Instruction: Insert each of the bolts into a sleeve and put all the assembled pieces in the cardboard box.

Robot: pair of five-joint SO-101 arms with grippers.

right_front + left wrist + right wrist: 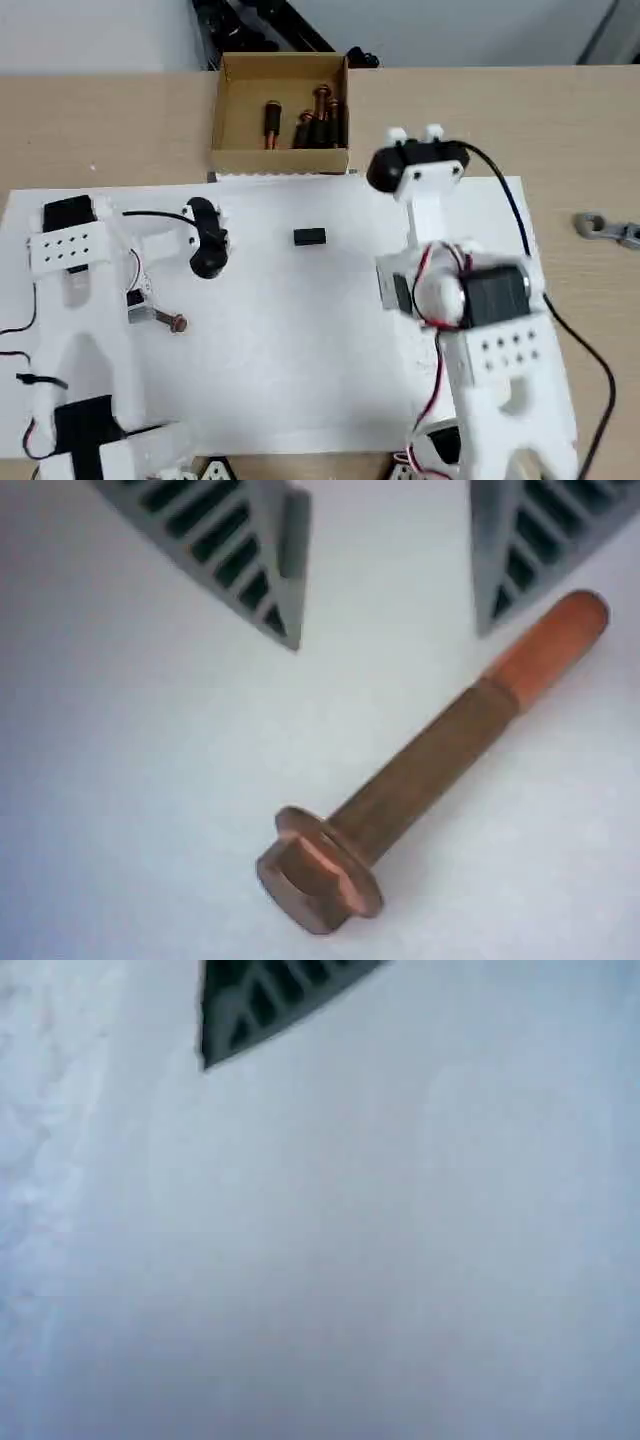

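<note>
Left wrist view — left fingers released, apart over loose bolt; right arm — grip cannot tell

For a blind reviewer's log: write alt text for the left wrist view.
A copper-coloured flanged bolt lies flat on a white sheet. The left gripper hangs over it, jaws open, with the bolt's tip close beside one jaw.
</note>
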